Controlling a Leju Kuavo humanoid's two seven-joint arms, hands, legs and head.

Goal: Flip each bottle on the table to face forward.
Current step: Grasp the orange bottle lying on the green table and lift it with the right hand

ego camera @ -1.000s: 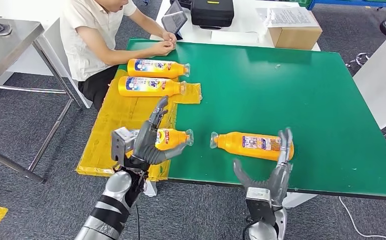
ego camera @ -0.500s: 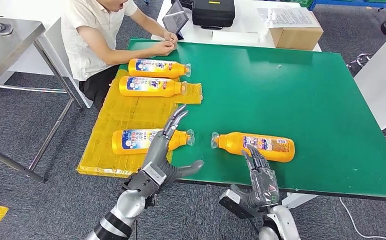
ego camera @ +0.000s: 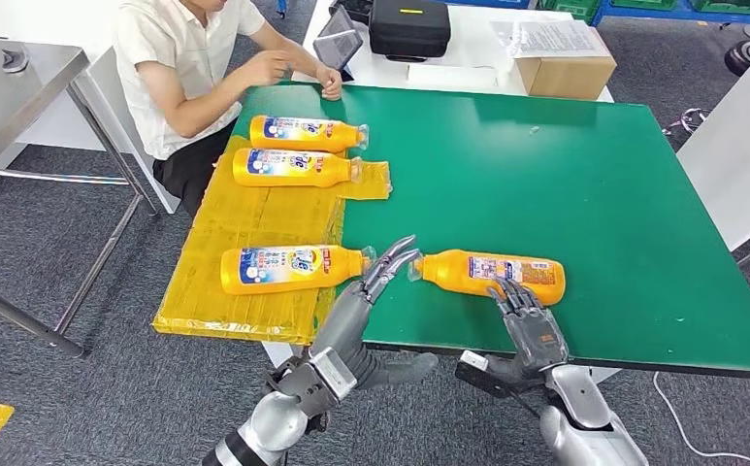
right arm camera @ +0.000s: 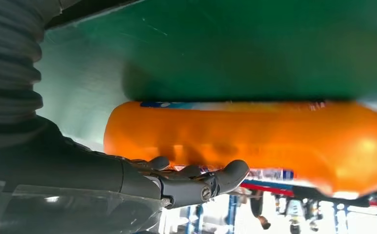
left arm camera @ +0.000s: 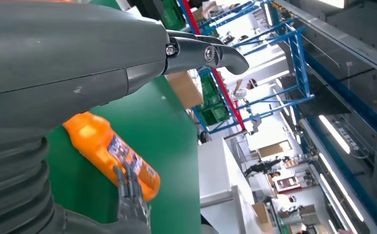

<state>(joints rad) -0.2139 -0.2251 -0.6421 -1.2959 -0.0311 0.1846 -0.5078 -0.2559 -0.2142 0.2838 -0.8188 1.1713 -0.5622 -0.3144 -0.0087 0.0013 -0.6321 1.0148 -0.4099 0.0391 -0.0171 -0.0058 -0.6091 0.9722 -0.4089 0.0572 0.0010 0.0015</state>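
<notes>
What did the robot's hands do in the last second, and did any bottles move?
The left hand drew away from the near-left bottle, which lies free on the yellow sheet, and moved toward the table's middle. The right hand turned over, fingers reaching to the right bottle. The person's hand lifted. The two far bottles and the right bottle stayed put.

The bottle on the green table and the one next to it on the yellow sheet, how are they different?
The bottle on the green table points its cap toward the robot's left; the bottle on the yellow sheet points its cap toward the right, so the caps face each other. The green-table bottle shows a label of small print; the other shows a blue and white label. The right hand reaches the first; the other lies untouched. Both are orange and lying down.
</notes>
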